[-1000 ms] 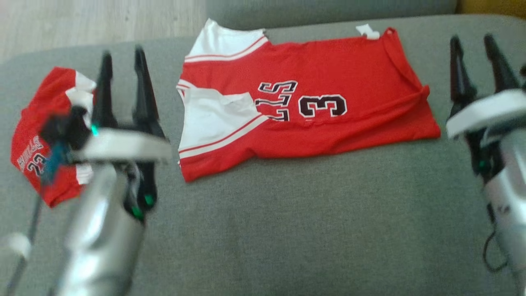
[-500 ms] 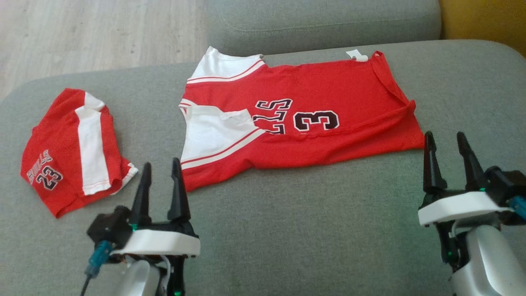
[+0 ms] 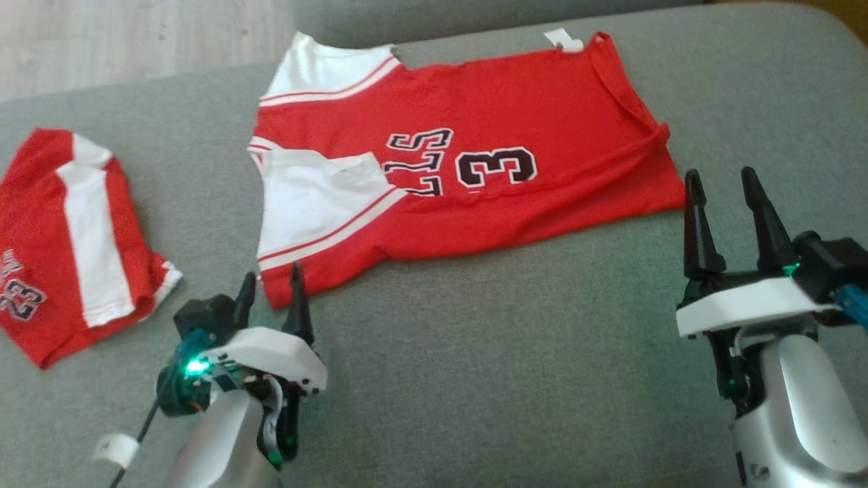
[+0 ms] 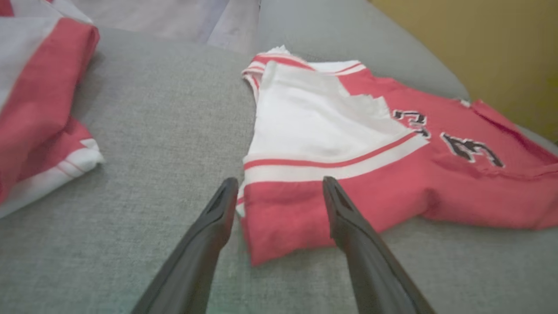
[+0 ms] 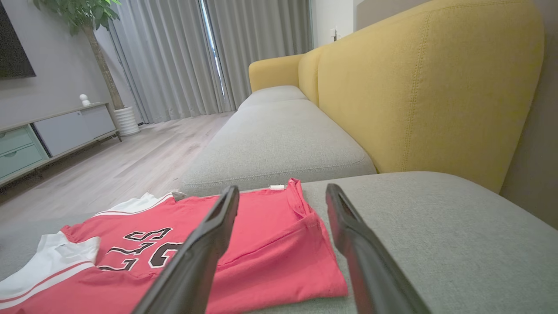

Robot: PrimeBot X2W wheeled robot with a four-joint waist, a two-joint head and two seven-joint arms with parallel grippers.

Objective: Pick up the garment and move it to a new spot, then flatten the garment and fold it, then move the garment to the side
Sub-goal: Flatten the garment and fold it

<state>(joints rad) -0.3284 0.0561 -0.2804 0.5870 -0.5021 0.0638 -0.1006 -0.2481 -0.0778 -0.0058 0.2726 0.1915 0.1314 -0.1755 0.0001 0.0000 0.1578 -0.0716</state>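
Risk: the jersey (image 3: 461,156) lies doubled over, so a grasp at its near left corner may catch the top layer alone. The layers would then peel apart on the lift. A grasp set too low may pinch the sofa seat (image 3: 475,352) along with the cloth. The right gripper (image 3: 719,173) stands beside the right end of the jersey, not over it, and closing there would likely miss the cloth. An uneven lift by the two arms would likely drag the fold open.

Position: the jersey lies across the far half of the seat, between the two grippers. A pair of folded shorts (image 3: 74,237) lies well apart on the left.

Pose: the left gripper (image 3: 272,272) is low and angled down, with its fingers apart. In the left wrist view the corner lies between them. The right gripper sits higher, pointing forward, with its fingers apart and holding nothing.
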